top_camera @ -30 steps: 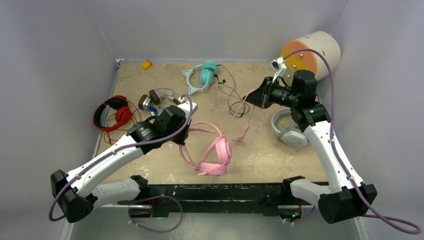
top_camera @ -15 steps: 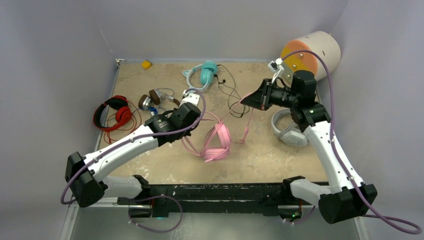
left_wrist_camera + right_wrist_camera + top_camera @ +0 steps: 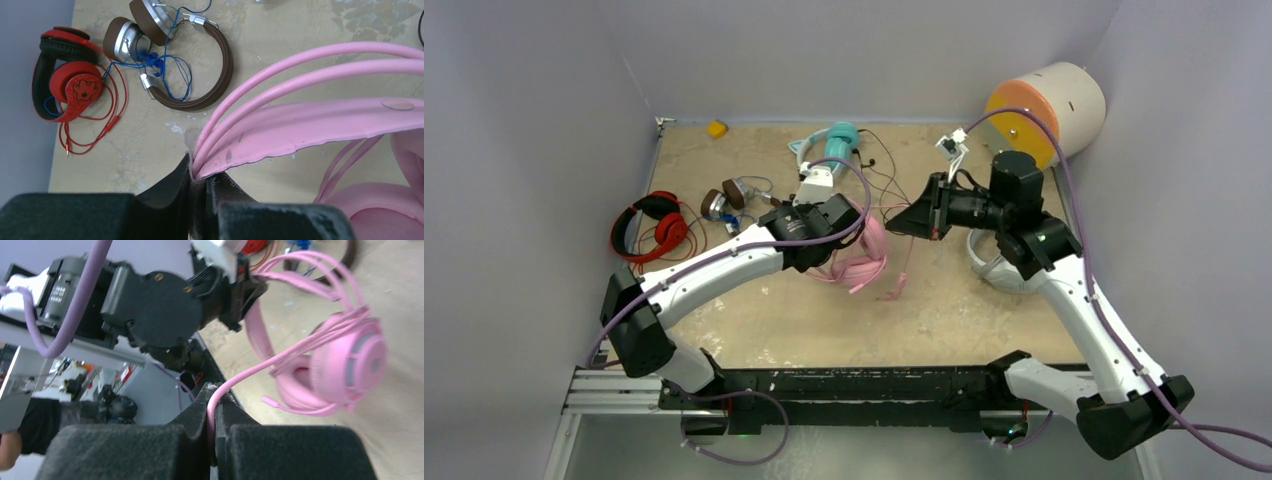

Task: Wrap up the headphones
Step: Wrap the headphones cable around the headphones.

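Observation:
My left gripper [image 3: 826, 262] is shut on the headband of the pink headphones [image 3: 864, 258] and holds them above mid-table; the band shows in the left wrist view [image 3: 310, 120], gripped at the fingertips [image 3: 200, 172]. My right gripper [image 3: 894, 226] is shut on the pink cable [image 3: 235, 385], which runs from its jaws [image 3: 214, 395] across the pink ear cups [image 3: 345, 360]. The cable's tail [image 3: 896, 290] hangs down. The brown pair with silver cups and blue cord [image 3: 170, 55] lies at the left. The grey-white pair [image 3: 1004, 268] lies under my right arm.
A red pair [image 3: 646, 226] lies at the table's left edge, also in the left wrist view [image 3: 65, 85]. A teal cat-ear pair [image 3: 829, 148] with black cable lies at the back. An orange-faced cylinder [image 3: 1044, 108] stands back right. A small yellow object [image 3: 716, 128] sits back left.
My left arm has carried the pink headphones toward the back of the table. My right gripper has swung left toward them, keeping hold of the cable.

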### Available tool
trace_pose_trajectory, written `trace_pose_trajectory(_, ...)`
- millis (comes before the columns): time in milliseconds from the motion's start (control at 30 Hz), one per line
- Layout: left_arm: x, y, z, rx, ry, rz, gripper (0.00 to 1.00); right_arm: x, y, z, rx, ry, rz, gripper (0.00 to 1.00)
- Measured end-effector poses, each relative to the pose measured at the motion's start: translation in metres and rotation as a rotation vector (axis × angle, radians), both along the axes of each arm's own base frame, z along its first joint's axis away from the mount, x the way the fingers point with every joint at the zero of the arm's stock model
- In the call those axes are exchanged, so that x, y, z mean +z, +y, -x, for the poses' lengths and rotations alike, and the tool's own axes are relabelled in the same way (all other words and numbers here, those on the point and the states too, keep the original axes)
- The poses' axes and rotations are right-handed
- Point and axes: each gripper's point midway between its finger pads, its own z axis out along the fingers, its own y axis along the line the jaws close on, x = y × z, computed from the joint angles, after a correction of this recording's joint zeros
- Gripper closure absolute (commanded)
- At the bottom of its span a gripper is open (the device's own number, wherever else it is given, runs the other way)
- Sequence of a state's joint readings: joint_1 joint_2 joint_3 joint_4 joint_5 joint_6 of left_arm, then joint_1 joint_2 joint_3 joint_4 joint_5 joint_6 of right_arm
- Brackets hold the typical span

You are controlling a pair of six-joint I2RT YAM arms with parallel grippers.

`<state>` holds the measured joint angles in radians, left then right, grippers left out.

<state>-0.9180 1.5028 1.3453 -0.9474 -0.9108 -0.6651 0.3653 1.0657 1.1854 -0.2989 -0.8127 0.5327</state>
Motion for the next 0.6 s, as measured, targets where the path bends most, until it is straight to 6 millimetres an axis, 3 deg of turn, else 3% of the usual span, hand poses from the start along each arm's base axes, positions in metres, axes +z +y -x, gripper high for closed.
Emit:
trace_pose_trajectory(300,-0.002,-0.008,-0.004,0.112,-0.002,0.167,1.00,-0.008,0.037,0.041,0.110,0.040,-0.025,1.00)
trace_pose_trajectory(600,-0.016,0.010,-0.016,0.345,0.059,0.404,1.00,-0.048,0.061,0.056,0.131,0.098,0.005,0.88)
